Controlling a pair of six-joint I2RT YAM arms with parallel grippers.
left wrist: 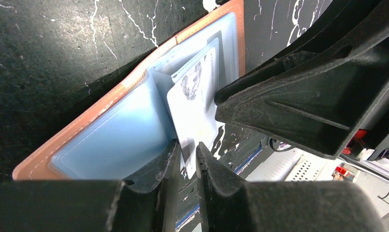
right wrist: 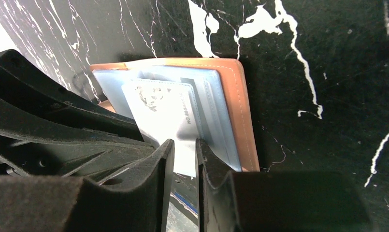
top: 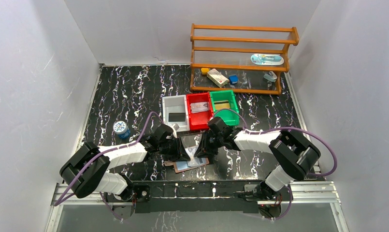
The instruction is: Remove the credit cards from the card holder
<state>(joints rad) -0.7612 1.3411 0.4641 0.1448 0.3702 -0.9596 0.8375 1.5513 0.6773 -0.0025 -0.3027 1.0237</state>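
Note:
The tan-brown card holder (top: 190,164) lies open near the table's front edge, its light blue lining up (left wrist: 100,140) (right wrist: 240,106). A whitish credit card (left wrist: 192,111) (right wrist: 168,116) sticks halfway out of a blue pocket toward the near side. My left gripper (top: 181,153) (left wrist: 186,145) is slightly open at this card's near corner. My right gripper (top: 203,148) (right wrist: 185,142) is beside it over the holder's right half. Its jaws are almost together, with their tips over the card and the pocket edge. The two grippers nearly touch.
White (top: 175,112), red (top: 198,110) and green (top: 224,106) bins stand in a row just behind the grippers. A wooden rack (top: 240,58) with small items is at the back right. A blue tin (top: 121,128) stands to the left. The metal front rail (top: 197,186) is close below.

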